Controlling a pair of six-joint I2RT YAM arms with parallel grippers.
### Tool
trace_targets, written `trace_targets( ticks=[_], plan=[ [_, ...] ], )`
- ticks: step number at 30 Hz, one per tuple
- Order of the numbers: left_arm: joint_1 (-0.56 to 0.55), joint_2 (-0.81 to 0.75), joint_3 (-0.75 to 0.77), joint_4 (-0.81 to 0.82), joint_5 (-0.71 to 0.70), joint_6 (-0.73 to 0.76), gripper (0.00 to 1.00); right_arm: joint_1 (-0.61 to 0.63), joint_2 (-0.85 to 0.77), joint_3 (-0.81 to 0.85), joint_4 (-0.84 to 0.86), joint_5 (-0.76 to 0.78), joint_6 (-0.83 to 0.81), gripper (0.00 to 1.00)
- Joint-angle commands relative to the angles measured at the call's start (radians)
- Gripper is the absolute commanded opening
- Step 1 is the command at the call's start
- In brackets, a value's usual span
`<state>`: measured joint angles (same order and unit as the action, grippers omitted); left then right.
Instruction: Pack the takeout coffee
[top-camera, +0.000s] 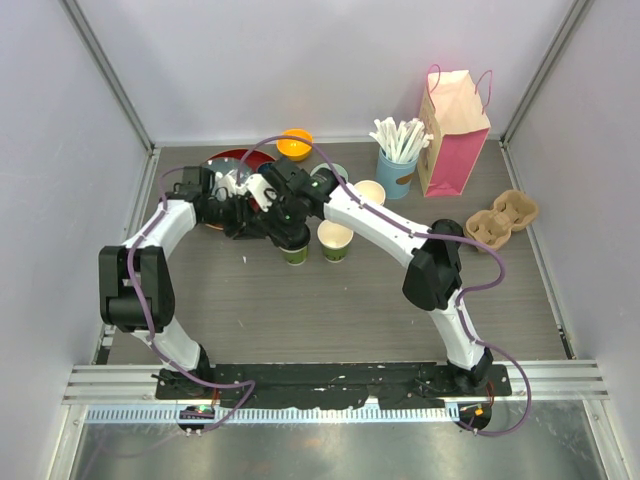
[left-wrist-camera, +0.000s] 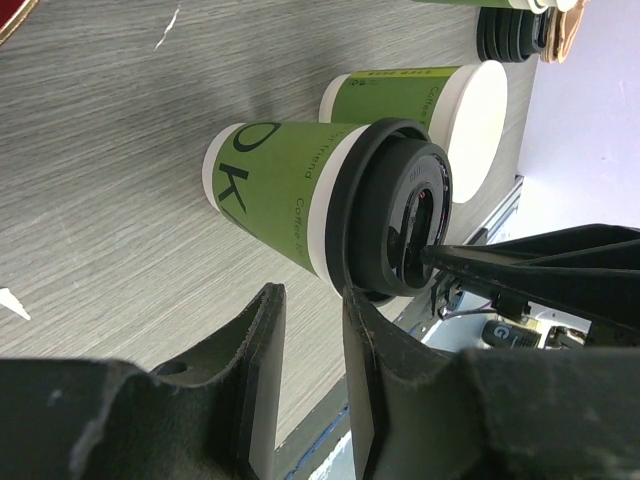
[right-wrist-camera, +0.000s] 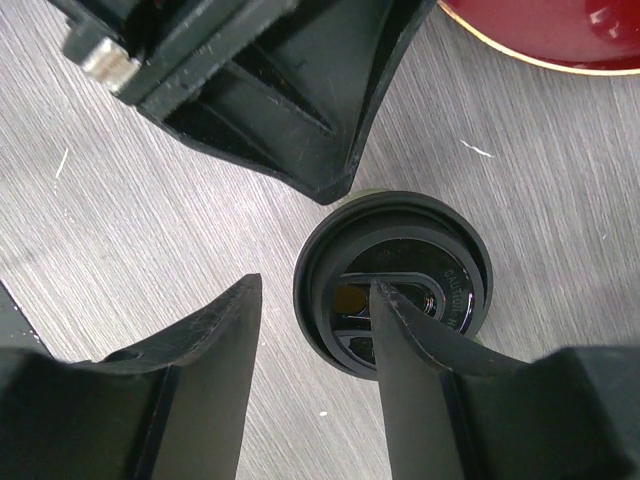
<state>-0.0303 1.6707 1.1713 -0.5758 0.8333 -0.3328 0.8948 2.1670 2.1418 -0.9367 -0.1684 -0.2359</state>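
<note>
right claw (right-wrist-camera: 316, 292) spread wide, gripping nothing, one finger lying across the black lid (right-wrist-camera: 400, 250) | left claw (left-wrist-camera: 310, 300) narrowly parted, empty, tip just beside that lid | lidded green cup (left-wrist-camera: 280, 195) upright on table (top-camera: 330, 310), side print reads "Coffee", large "K" | second cup (top-camera: 335, 240) just beside it, uncovered

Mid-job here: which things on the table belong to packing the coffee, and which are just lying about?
For the job:
- lidded green cup
- open green cup
- stack of black lids
- cardboard cup carrier and pink paper bag, likely for packing

Lying about:
- orange bowl
- red plate
- blue cup of white sticks
</note>
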Motion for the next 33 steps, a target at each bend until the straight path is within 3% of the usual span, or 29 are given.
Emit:
trace_targets(
  ticks=[1, 4, 6, 8, 10, 19, 33],
  plan=[
    [-0.014, -0.022, -0.007, 0.021, 0.004, 0.0, 0.33, 0.004, -0.042, 0.063, 0.016, -0.011, 0.01, 0.54],
    [-0.025, -0.032, -0.021, 0.021, -0.013, 0.001, 0.33, -0.01, -0.076, 0.046, 0.044, 0.052, 0.059, 0.55],
    [-0.031, -0.051, -0.039, 0.03, -0.036, -0.009, 0.33, -0.033, -0.126, -0.021, 0.116, 0.085, 0.14, 0.5],
    [-0.034, -0.065, -0.059, 0.047, -0.045, -0.031, 0.33, -0.082, -0.163, -0.094, 0.221, 0.081, 0.203, 0.38],
    [-0.036, -0.074, -0.058, 0.054, -0.056, -0.035, 0.33, -0.124, -0.2, -0.184, 0.277, 0.057, 0.266, 0.36],
    [-0.052, -0.081, -0.052, 0.07, -0.028, -0.049, 0.33, -0.166, -0.194, -0.296, 0.369, 0.02, 0.305, 0.46],
    [-0.077, -0.034, -0.039, 0.113, -0.049, -0.069, 0.34, -0.168, -0.199, -0.411, 0.441, -0.054, 0.351, 0.47]
  ],
)
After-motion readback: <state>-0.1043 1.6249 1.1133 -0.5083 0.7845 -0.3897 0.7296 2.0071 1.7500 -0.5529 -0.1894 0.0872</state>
